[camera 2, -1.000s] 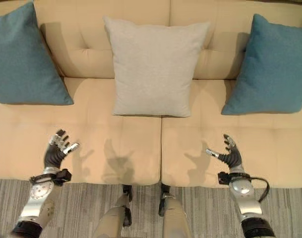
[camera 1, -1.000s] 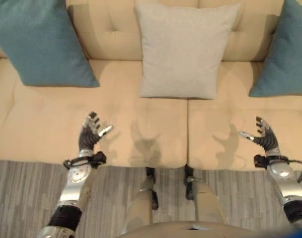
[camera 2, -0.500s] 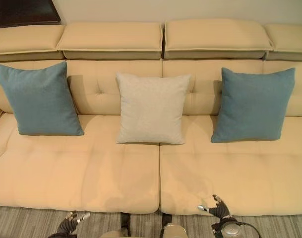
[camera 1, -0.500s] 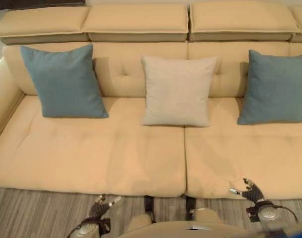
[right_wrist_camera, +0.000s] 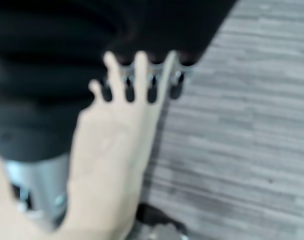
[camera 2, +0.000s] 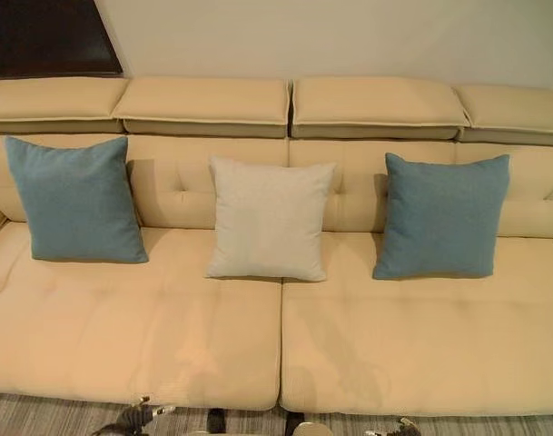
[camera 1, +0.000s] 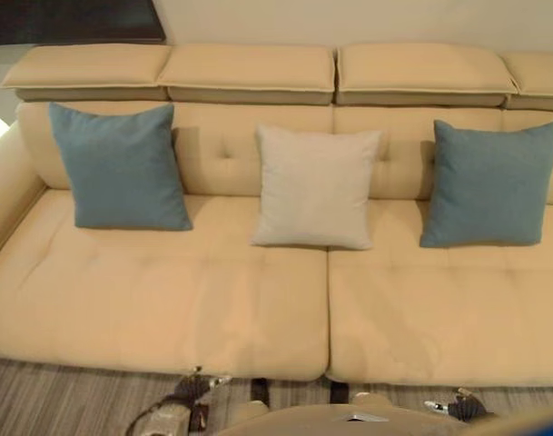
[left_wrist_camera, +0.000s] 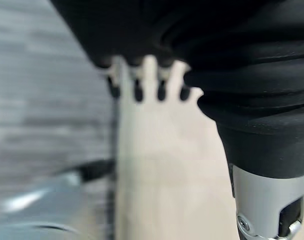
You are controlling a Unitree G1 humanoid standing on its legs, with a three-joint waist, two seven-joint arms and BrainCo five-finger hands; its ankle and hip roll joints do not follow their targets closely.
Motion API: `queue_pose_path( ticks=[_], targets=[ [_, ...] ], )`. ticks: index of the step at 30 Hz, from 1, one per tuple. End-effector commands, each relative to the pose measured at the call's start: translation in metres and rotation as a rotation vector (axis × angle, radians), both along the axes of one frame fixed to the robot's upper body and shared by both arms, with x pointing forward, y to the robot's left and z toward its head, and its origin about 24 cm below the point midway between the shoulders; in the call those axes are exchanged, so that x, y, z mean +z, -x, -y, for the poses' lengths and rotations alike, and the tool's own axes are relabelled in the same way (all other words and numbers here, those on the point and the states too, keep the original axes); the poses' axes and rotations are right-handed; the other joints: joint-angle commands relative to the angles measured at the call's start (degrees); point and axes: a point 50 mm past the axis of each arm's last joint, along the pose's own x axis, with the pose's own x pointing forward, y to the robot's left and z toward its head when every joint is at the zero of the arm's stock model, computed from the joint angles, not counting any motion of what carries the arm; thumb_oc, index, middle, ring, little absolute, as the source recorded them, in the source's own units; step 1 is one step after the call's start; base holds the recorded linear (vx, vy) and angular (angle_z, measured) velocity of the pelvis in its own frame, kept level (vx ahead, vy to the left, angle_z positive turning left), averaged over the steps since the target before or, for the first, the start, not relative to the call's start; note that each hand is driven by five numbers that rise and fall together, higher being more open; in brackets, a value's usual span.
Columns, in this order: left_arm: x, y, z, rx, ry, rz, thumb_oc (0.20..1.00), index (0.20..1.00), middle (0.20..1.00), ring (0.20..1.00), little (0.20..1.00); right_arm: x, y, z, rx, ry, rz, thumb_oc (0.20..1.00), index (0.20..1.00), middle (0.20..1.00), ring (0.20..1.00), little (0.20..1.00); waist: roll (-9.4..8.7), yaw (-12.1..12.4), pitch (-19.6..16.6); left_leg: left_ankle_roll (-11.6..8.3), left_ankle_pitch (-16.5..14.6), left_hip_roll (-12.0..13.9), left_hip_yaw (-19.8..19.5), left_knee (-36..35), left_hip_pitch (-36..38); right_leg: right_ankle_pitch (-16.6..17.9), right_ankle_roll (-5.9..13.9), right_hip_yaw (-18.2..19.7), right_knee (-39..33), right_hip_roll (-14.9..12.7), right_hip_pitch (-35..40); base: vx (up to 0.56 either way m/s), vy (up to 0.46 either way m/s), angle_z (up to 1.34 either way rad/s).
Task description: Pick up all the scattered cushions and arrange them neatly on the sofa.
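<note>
Task looks done or v. near done: three square fabric cushions stand upright in a row on the beige tufted sofa (camera 2: 167, 336), leaning on its backrest — left teal cushion (camera 2: 74, 200), pale grey cushion (camera 2: 269, 219) in the middle over the seat seam, right teal cushion (camera 2: 442, 215); all well apart, roughly evenly spaced. No cushion seen on the grey striped floor (camera 1: 67, 400) along the sofa's near edge. Both hands low at the near edge, empty: left hand (camera 1: 196, 386) w/ fingers (left_wrist_camera: 137, 91) straight and released, holding nothing; right hand (camera 1: 458, 405) likewise, fingers (right_wrist_camera: 152, 90) extended, nothing between them. Step in hand, as I judge it: stepping back to check the arrangement. Next move prob. calls for a scan of the floor to either side for strays; if none, just stop, maybe square up the left teal cushion, which tilts a bit. Vs 1 s ago: view has pulled back and up, so headrests + wall now show; that's camera shift, cushions haven't moved. Hands were raised open over the seat, now dropped to the sofa's front edge.
</note>
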Motion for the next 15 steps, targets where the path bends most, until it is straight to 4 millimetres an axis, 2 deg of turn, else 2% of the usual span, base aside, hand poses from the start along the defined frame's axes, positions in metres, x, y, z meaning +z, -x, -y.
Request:
queue_pose_path(
  ticks=[1, 3, 4, 8, 10, 13, 15],
  targets=[
    [0.01, -0.017, -0.016, 0.06, -0.024, 0.067, 1.0, 1.0, 1.0, 1.0, 1.0, 0.004, -0.028, -0.003, 0.012, -0.005, 0.044, 1.0, 1.0, 1.0, 1.0, 1.0, -0.66, 0.0, 1.5, 1.32, -2.0, -2.8, 1.2, -6.1, 5.8, 10.0, 9.21, 3.9, -7.0, 0.9, -3.9, -0.16, 0.205, -0.03],
    [0.011, -0.021, -0.017, 0.061, -0.027, 0.078, 1.0, 1.0, 1.0, 1.0, 1.0, 0.004, -0.03, -0.003, 0.014, -0.007, 0.047, 1.0, 1.0, 1.0, 1.0, 1.0, -0.87, 0.0, 1.8, 1.72, -1.9, -3.4, 1.0, -6.7, 5.9, 11.1, 9.79, 4.3, -6.9, 0.5, -4.7, -0.13, 0.167, -0.17],
    [0.012, -0.023, -0.019, 0.06, -0.029, 0.079, 1.0, 1.0, 1.0, 1.0, 1.0, 0.003, -0.033, -0.006, 0.025, -0.012, 0.046, 1.0, 1.0, 1.0, 1.0, 1.0, -1.04, 0.0, 1.9, 2.45, -1.6, -4.2, 1.7, -8.7, 6.3, 12.4, 10.73, 4.8, -6.9, 0.0, -5.9, -0.1, 0.13, -0.21],
    [0.017, -0.028, -0.027, 0.071, -0.048, 0.093, 1.0, 1.0, 1.0, 1.0, 1.0, 0.003, -0.035, -0.009, 0.047, -0.012, 0.035, 1.0, 1.0, 1.0, 1.0, 1.0, -1.28, 0.2, 2.8, 3.33, -1.0, -4.4, 2.2, -9.1, 6.1, 12.5, 11.6, 6.3, -5.1, -0.7, -7.5, -0.15, 0.135, -0.26],
    [0.019, -0.03, -0.034, 0.07, -0.073, 0.09, 1.0, 1.0, 1.0, 1.0, 1.0, 0.002, -0.036, -0.01, 0.059, -0.012, 0.02, 1.0, 1.0, 1.0, 1.0, 1.0, -0.95, 0.3, 3.4, 3.95, -0.3, -3.9, 2.5, -8.9, 5.5, 10.2, 11.01, 8.1, -0.7, -0.5, -7.8, -0.18, 0.078, -0.32],
    [0.02, -0.023, -0.044, 0.084, -0.091, 0.06, 1.0, 1.0, 1.0, 1.0, 1.0, 0.002, -0.031, -0.006, 0.064, 0.004, -0.008, 1.0, 1.0, 1.0, 1.0, 1.0, -0.09, 1.5, 3.1, 4.52, 1.0, -3.1, 3.4, -9.8, 4.8, 6.1, 9.69, 6.7, 4.7, -0.5, -5.6, -0.16, 0.059, -0.28],
    [0.021, -0.018, -0.051, 0.127, -0.092, 0.045, 1.0, 1.0, 1.0, 1.0, 1.0, 0.001, -0.027, -0.004, 0.054, 0.001, -0.016, 1.0, 1.0, 1.0, 1.0, 1.0, 0.12, 1.9, 2.2, 4.4, 1.5, -2.5, 3.5, -10.5, 4.6, 3.9, 9.49, 6.5, 7.4, -0.5, -4.0, -0.08, -0.006, -0.32]
  ],
)
